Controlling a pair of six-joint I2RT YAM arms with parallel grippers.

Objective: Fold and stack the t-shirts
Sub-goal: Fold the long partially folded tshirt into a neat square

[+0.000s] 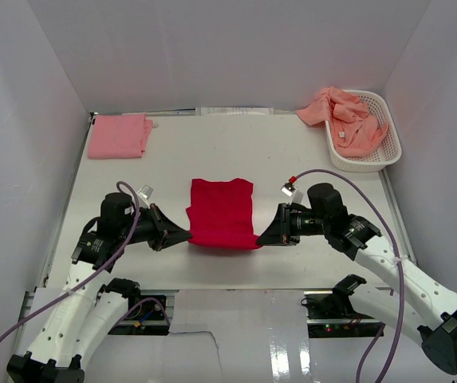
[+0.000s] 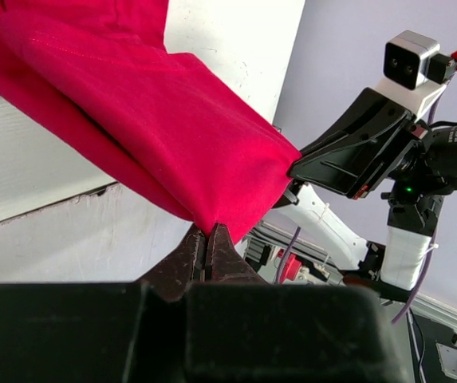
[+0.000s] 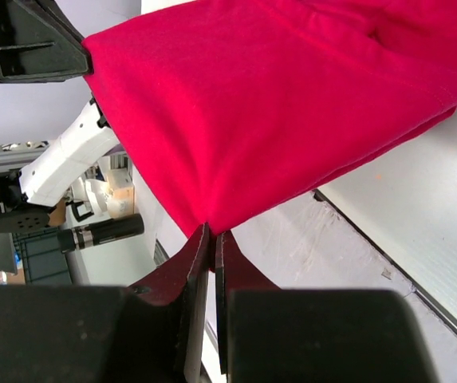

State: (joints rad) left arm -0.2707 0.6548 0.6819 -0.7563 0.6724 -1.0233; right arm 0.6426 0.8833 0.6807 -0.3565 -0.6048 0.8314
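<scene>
at the middle of the table (image 1: 172, 159), a little toward 6 o'clock, lies the red t-shirt (image 1: 222, 211), already folded to a rough rectangle. its far part rests on the surface. its near edge is raised and drawn straight between the two claws.

left gripper (image 1: 187, 235): at the shirt's 7 o'clock corner, jaws pressed together on a pinch of red cloth, more than one layer thick in the left wrist view. right gripper (image 1: 261, 239): at the 5 o'clock corner, jaws likewise clamped on the cloth. both holds sit at the very tips of the fingers.

other items: pink t-shirt (image 1: 119, 136), folded flat, at 10 o'clock on the table. salmon t-shirts (image 1: 348, 120), an unfolded heap, lying in and over the rim of the white basket (image 1: 365, 165) at 2 o'clock.

handling assessment: the cloth is judged light, soft and limp. it has no stiffness, sags between the held corners and will drape wherever unsupported. it is neither fragile nor slippery, but a thin tip-hold may shed a layer under a hard pull. the best hold is at the two corners of one edge, all layers together, with even tension so the fold lands square.

judgement: carrying the near edge toward 12 o'clock appears to be the step in hand. stacking is not yet done.
</scene>
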